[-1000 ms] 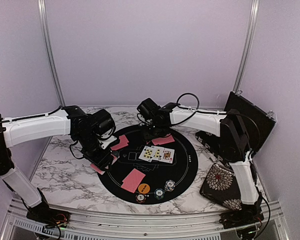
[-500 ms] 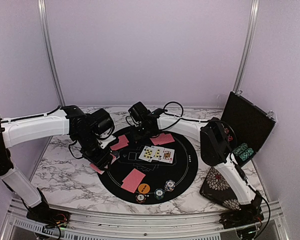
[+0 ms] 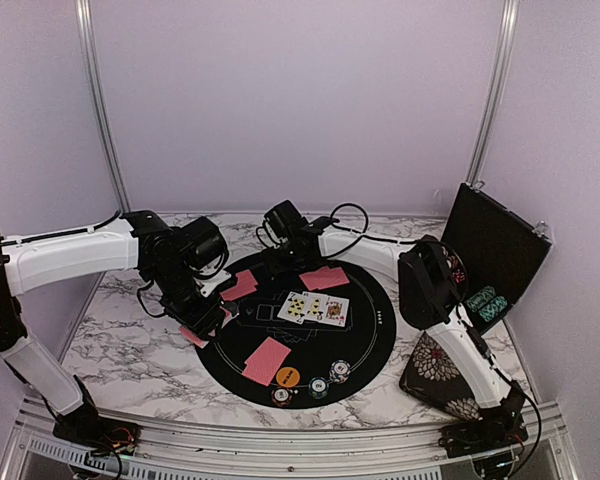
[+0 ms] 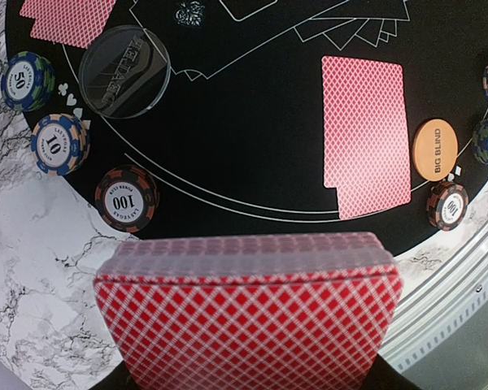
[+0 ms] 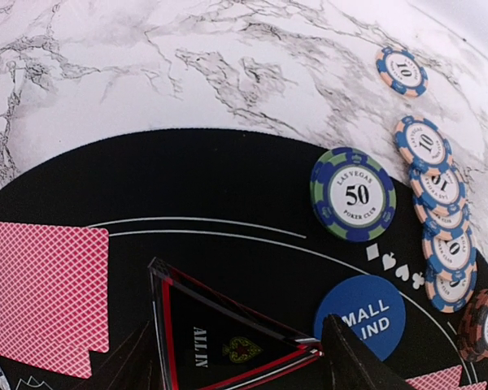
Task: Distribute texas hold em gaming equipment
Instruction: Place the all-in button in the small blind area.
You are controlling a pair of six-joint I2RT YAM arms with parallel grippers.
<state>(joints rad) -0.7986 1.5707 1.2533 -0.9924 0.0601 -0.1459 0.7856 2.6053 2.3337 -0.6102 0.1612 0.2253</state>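
My left gripper hovers at the left rim of the round black mat, shut on a deck of red-backed playing cards that hides its fingers. Below it lie face-down cards, an orange BIG BLIND disc, a clear dealer disc and striped chips. My right gripper is low over the mat's far side, shut on the red-edged black ALL IN triangle. Beside it sit a blue SMALL BLIND disc, a 50 chip and a row of 10 chips.
Three face-up cards lie at the mat's centre. An open black case holding chips stands at the right. A floral pouch lies at the front right. Marble table shows around the mat.
The right arm's elbow has swung left, away from the case, and its gripper has shifted slightly over the mat's far side. The left arm has stayed still with the deck.
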